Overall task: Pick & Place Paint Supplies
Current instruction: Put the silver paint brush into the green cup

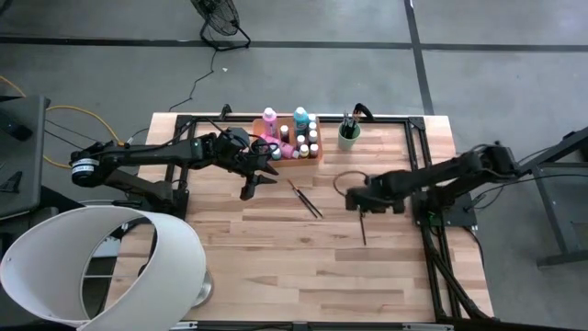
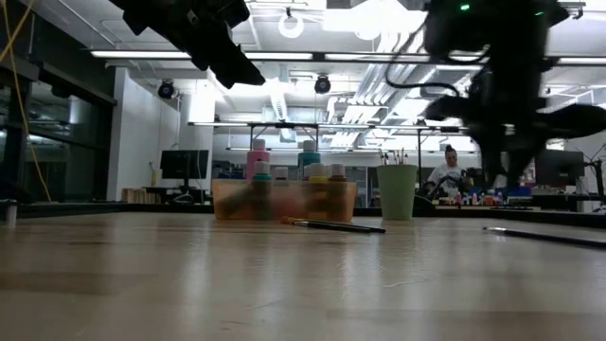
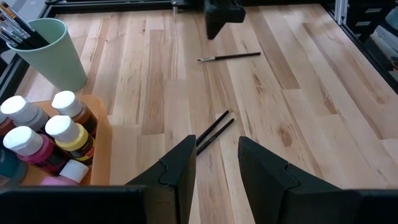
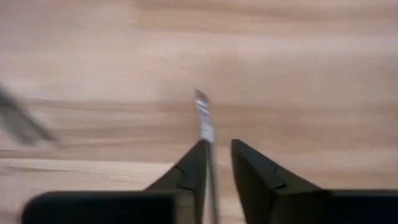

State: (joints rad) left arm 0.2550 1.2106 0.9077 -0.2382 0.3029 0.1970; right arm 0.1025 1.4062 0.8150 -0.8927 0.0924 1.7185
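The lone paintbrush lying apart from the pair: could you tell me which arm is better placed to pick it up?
The right. The right gripper sits directly over that paintbrush, fingers straddling its ferrule end in the right wrist view. The left gripper hovers open beside the orange tray.

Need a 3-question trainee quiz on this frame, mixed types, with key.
1. True or false: the left pincer is open and holds nothing.
2. How many paintbrushes lie loose on the table, outside the green cup?
A. one
B. three
C. five
3. Fill in: the right pincer is over the single brush, whose ferrule shows between its ____.

Key: 1 true. 2 B: the crossed pair plus the single brush. 3 fingers.
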